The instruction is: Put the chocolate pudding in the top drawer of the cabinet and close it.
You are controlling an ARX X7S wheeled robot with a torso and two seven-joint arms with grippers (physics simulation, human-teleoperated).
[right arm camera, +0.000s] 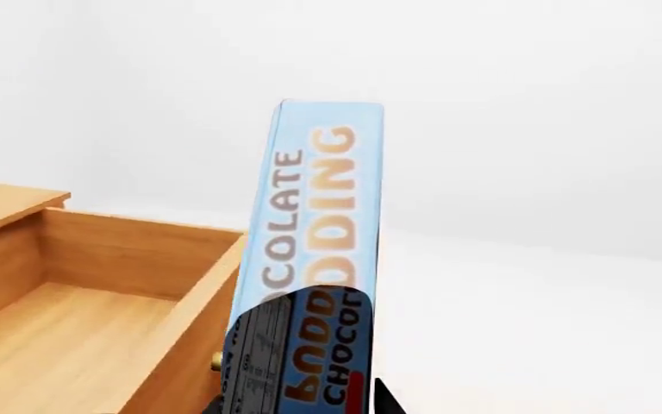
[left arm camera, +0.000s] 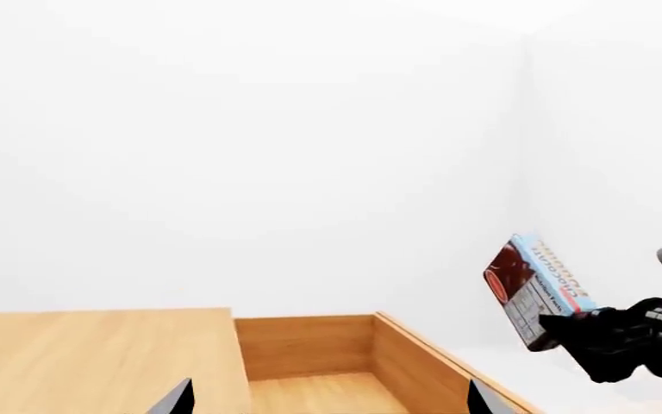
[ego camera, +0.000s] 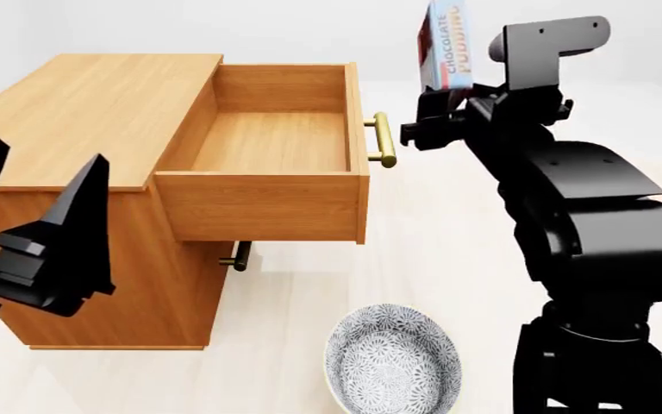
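My right gripper [ego camera: 437, 110] is shut on the lower end of the chocolate pudding [ego camera: 444, 41], a thin box with light blue edges held upright in the air. It hangs just outside the brass handle [ego camera: 383, 140] of the top drawer [ego camera: 262, 207], which is pulled fully open and empty. The right wrist view shows the pudding [right arm camera: 308, 250] close up, between the fingers of that gripper [right arm camera: 296, 401], with the drawer [right arm camera: 90, 328] beside it. My left gripper [ego camera: 38, 194] stands open and empty by the cabinet [ego camera: 90, 103]. The left wrist view looks over the drawer [left arm camera: 308, 345] at the pudding [left arm camera: 534, 289].
A patterned grey bowl [ego camera: 392, 362] sits on the floor in front of the cabinet. The lower drawer's handle [ego camera: 237, 255] shows under the open drawer. White walls lie behind.
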